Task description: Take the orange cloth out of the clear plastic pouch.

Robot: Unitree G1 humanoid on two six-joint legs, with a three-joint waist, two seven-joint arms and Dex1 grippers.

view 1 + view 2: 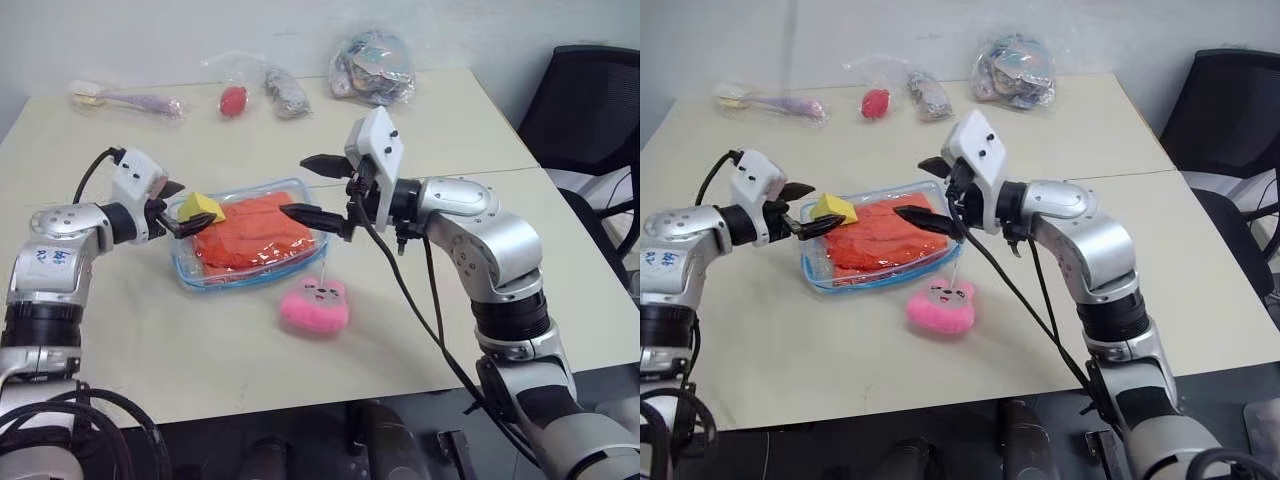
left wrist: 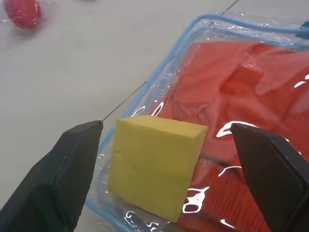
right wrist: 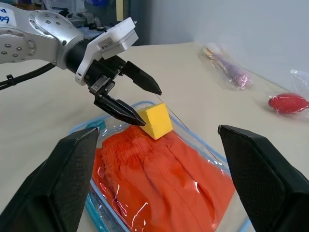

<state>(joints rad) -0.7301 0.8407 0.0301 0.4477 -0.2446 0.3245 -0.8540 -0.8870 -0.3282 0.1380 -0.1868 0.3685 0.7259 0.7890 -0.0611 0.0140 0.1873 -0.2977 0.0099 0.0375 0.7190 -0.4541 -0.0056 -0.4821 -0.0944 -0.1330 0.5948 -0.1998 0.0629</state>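
The clear plastic pouch with light blue trim lies flat in the middle of the table. The orange cloth is inside it and fills most of it. A yellow foam block rests on the pouch's left end. My left gripper is open, one finger on each side of the block with a gap on both sides, as the left wrist view shows. My right gripper is open and empty. It hovers above the pouch's right end and points left toward the block.
A pink plush toy lies just in front of the pouch's right end. Thin clear bags line the far table edge: one with a red item, one long, one bulky. A black chair stands at the right.
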